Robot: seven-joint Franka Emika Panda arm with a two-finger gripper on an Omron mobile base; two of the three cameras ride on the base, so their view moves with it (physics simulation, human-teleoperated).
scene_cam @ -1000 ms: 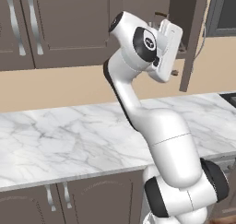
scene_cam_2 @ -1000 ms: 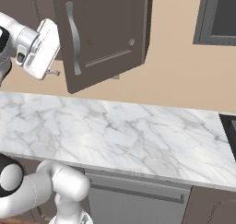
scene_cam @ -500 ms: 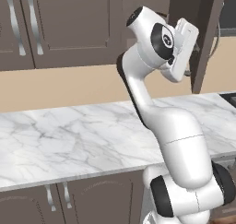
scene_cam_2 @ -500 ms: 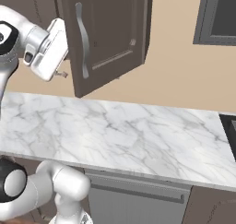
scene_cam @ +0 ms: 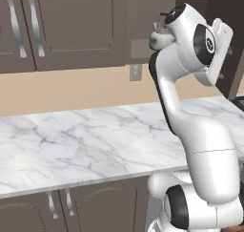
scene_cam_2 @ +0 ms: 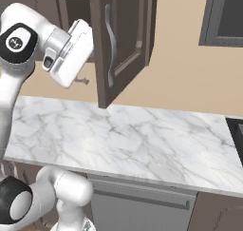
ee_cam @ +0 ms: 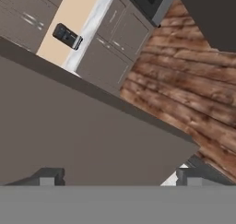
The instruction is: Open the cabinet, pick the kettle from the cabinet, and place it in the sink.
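I have the cabinet door [scene_cam_2: 124, 40] swung wide at upper centre of the right base view, the gripper [scene_cam_2: 81, 81] with fingers spread and empty beside its handle [scene_cam_2: 110, 44], freeing access to the kettle [scene_cam: 159, 36], top centre-right of the left view

- I see the kettle [scene_cam: 161, 36] partly hidden behind the arm's wrist.
- The cabinet [scene_cam_2: 124, 40] door's top runs off the frame.
- The sink [scene_cam_2: 237, 137] is cut at the right edge.
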